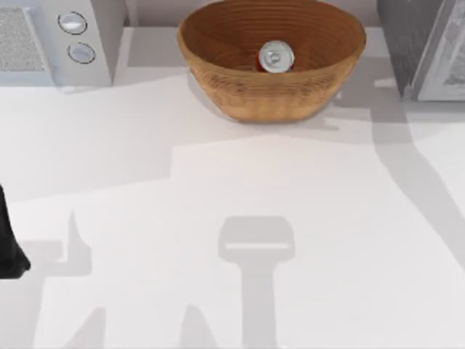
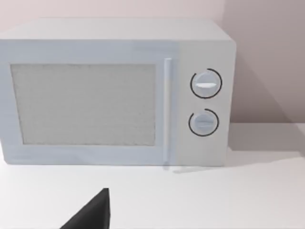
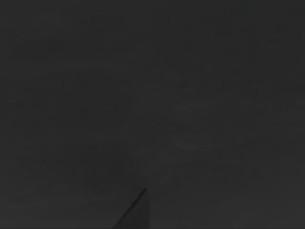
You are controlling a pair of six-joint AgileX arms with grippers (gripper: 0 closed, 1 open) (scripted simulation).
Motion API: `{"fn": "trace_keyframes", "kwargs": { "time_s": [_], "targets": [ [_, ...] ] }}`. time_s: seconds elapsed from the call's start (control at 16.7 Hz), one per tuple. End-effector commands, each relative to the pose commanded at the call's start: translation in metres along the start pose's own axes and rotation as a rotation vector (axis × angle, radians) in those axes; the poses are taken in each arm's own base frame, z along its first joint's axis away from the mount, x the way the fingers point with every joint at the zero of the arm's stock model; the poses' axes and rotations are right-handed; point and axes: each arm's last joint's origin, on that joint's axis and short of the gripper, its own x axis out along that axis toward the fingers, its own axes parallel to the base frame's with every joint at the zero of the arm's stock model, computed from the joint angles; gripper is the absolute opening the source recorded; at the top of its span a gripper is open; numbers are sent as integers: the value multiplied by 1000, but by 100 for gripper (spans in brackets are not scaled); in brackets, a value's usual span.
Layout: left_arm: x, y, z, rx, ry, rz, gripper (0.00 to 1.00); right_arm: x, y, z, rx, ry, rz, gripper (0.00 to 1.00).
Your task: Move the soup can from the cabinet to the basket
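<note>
Sitting upright on the ringed floor of the large oval tan-brown woven basket (image 1: 240, 94): the small soup can (image 1: 276, 57), shiny silver round lid facing up, a sliver of red side showing beneath the lid, a little right of the basket's middle and clear of its ribbed walls. Resting on the white table (image 1: 145, 167), at the far edge and about midway across: the basket itself. To the basket's right, near but not touching: the boxy cabinet (image 1: 403, 36) with dark grey speckled side and pale grey framed door, cut off by the frame; door open or closed, impossible to tell. To the basket's left, a short gap between: the white microwave (image 1: 102, 43) with two round knobs on its right-hand panel, seen head-on from the left wrist with speckled window and upright handle. Well apart from the basket, down at the table's left edge: a dark stretch of the left arm (image 1: 9, 247), parked. At the foot of the left wrist view, in front of the microwave: a black wedge of the left gripper (image 2: 93, 214), over bare tabletop, nothing seen in its hold; how wide it stands, cannot tell. On the near side of the basket, across the tabletop: broad grey shadows. Right wrist view: dark.
</note>
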Motion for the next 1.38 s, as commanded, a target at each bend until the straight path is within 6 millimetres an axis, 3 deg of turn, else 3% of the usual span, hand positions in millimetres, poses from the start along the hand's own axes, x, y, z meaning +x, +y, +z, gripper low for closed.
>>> {"fn": "trace_keyframes", "kwargs": {
  "time_s": [0.3,0.54,0.84,1.02,1.2,1.38],
  "targets": [
    [0,0,0,0,0,0,100,39,1,-1,-1,2,0,100],
    [0,0,0,0,0,0,100,45,1,-2,-2,3,-1,100],
    [0,0,0,0,0,0,100,28,-6,-2,5,-17,6,100],
    [0,0,0,0,0,0,100,7,-21,-14,7,-26,8,100],
    [0,0,0,0,0,0,100,-21,-40,-43,3,-19,11,100],
    [0,0,0,0,0,0,100,-51,-58,-92,-5,8,13,100]
  ]
}}
